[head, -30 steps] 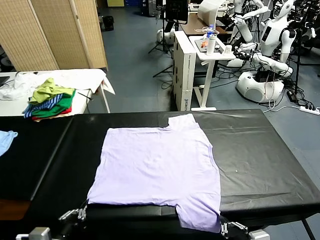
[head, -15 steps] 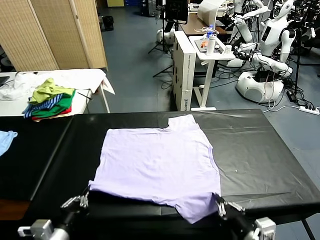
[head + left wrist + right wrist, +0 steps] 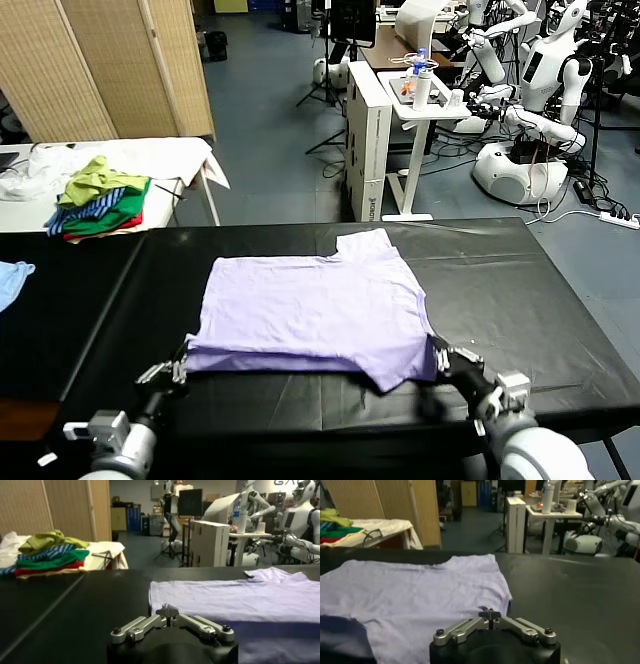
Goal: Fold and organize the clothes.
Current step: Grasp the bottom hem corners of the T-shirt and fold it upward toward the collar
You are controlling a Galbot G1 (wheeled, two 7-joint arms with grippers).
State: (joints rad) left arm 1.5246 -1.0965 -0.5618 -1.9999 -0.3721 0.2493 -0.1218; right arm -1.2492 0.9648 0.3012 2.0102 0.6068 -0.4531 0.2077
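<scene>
At near table edge, left claw (image 3: pixel 183 367) pinching T-shirt hem and right claw (image 3: pixel 437 349) pinching T-shirt (image 3: pixel 312 305) shoulder

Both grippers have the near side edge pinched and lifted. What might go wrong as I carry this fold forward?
1. The left gripper and right gripper each hold only a corner of the thin lavender T-shirt; either could slip out.
2. The side edge between them sags onto the black table, so the fold may land creased.
3. The near sleeve hangs down beside the right gripper and could bunch under the fold.
</scene>
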